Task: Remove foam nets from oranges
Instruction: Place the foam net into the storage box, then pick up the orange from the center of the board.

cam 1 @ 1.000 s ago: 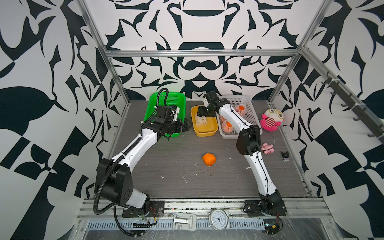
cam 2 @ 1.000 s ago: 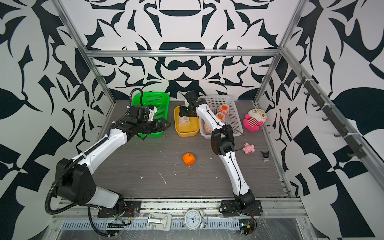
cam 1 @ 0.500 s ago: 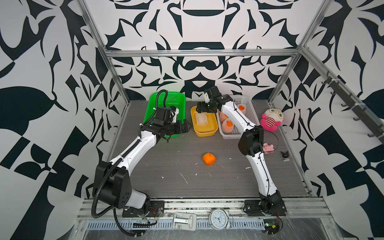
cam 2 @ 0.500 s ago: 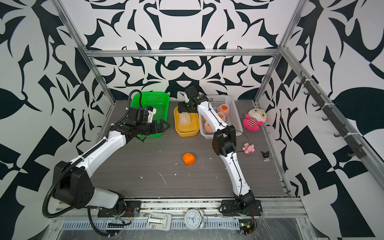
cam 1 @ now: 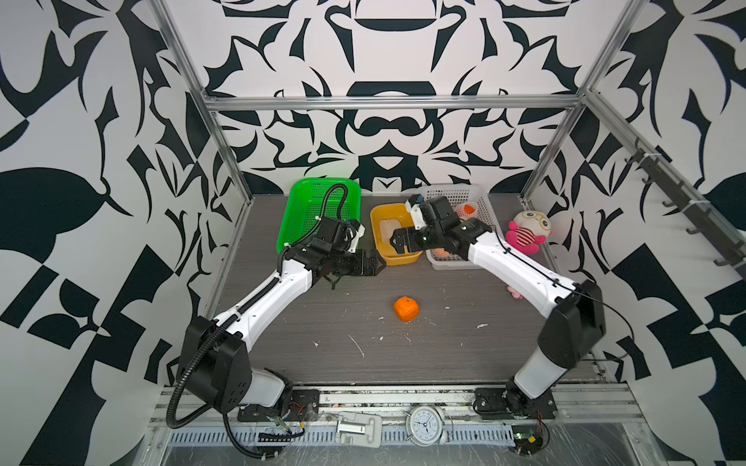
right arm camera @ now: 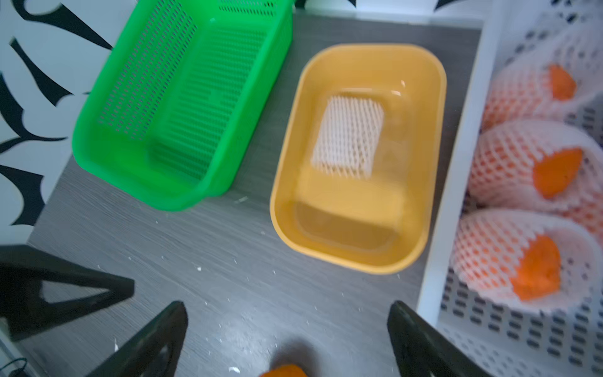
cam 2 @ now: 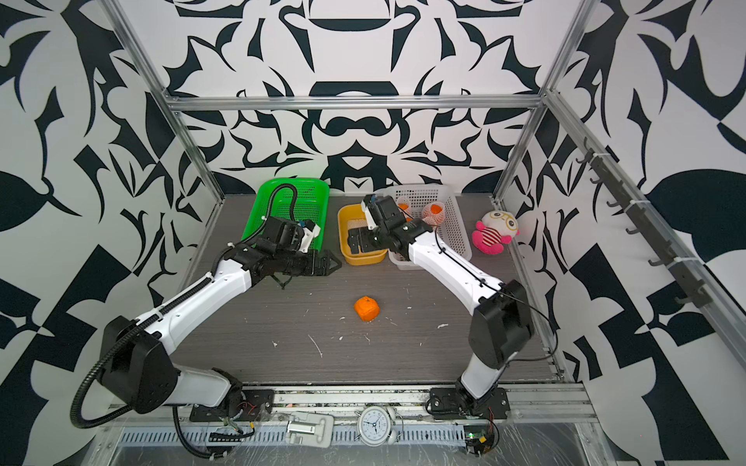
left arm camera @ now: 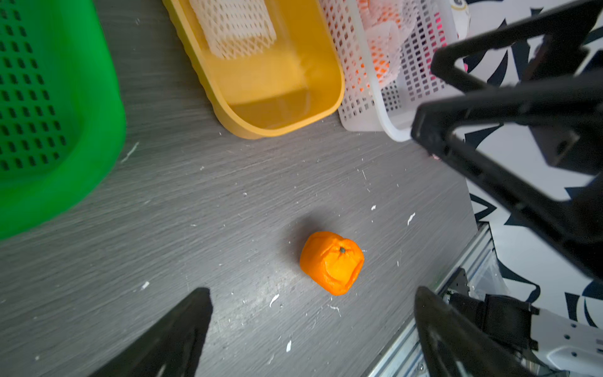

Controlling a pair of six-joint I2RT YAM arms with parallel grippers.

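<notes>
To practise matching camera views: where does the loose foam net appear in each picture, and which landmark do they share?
In a top view: net, near centre.
In a top view: near centre too.
Left wrist: top edge.
Right wrist: near centre.
Shared landmark: yellow tub holding it.

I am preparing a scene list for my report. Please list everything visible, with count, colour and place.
green basket: one, green, back left of table.
yellow tub: one, yellow, between the baskets.
white basket: one, white, back right.
foam net: one, white, in yellow tub.
netted oranges: at least three, orange in white nets, in white basket.
bare orange: one, orange, table's middle.
plush: one, pink and white, right of white basket.
clock: one, white, in front of table.
foam bits: several, white, scattered on table.
left gripper: one, black, open, left of yellow tub's front.
right gripper: one, black, open, raised near yellow tub.
</notes>
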